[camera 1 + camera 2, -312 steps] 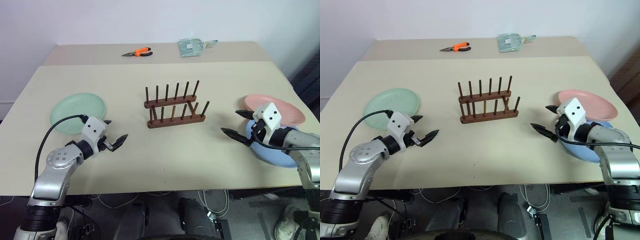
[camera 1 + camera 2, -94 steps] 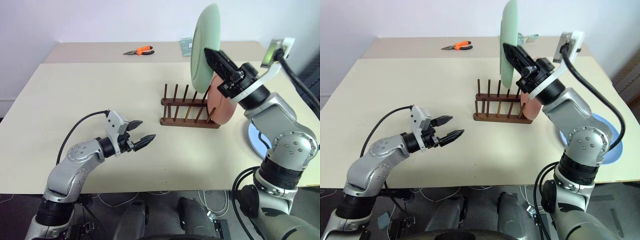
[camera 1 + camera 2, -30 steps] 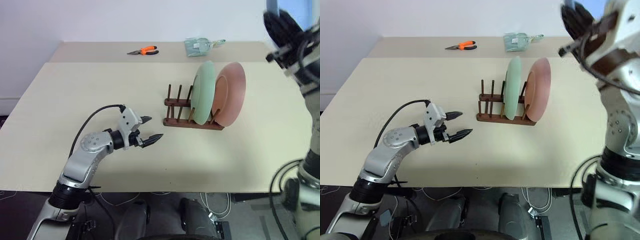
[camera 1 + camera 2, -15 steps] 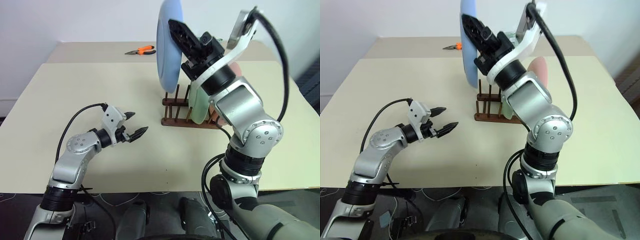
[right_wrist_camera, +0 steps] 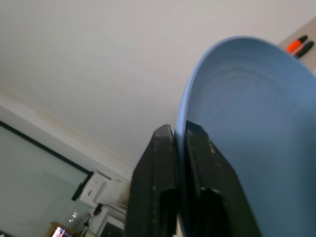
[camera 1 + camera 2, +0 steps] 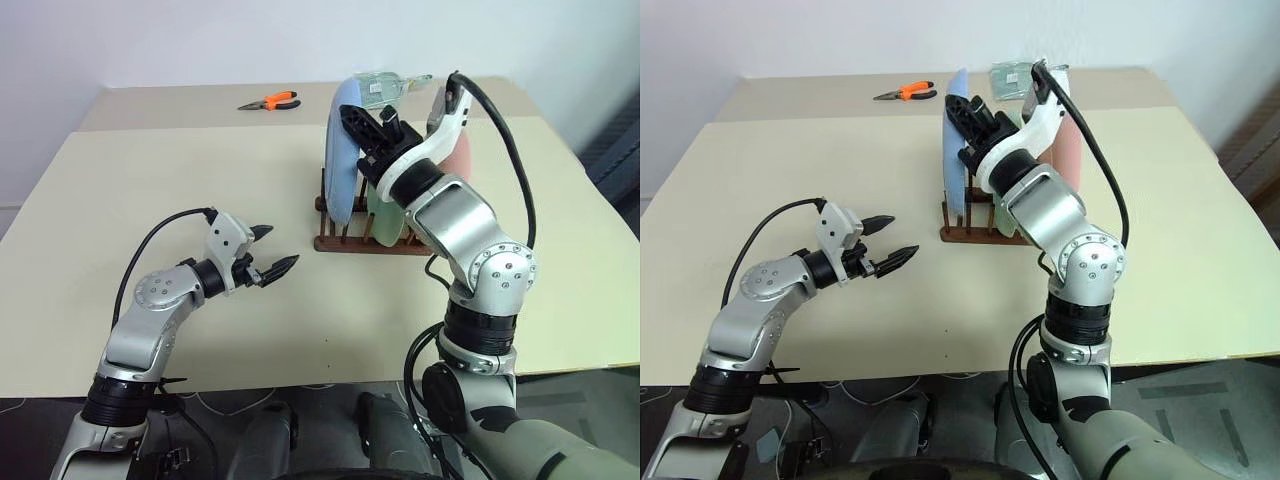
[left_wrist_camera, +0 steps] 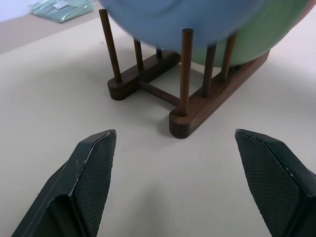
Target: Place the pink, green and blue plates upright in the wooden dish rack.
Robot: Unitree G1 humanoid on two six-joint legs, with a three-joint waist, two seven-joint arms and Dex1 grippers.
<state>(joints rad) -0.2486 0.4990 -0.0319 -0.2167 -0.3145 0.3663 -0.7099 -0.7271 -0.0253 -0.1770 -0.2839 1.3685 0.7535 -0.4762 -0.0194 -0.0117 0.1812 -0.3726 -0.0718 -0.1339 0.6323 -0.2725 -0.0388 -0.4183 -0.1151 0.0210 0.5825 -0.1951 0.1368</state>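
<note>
Being lowered upright into the wooden dish rack (image 6: 362, 240), the blue plate (image 6: 342, 150) has its rim pinched by the right gripper (image 5: 180, 143). Green plate (image 6: 379, 215) and pink plate (image 6: 458, 158) stand to the right of it. The left gripper (image 6: 272, 250) hovers spread wide over the table (image 6: 150, 180).

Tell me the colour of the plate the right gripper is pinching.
Light blue plate, its rim between the right gripper fingers; clearest in the right wrist view.
</note>
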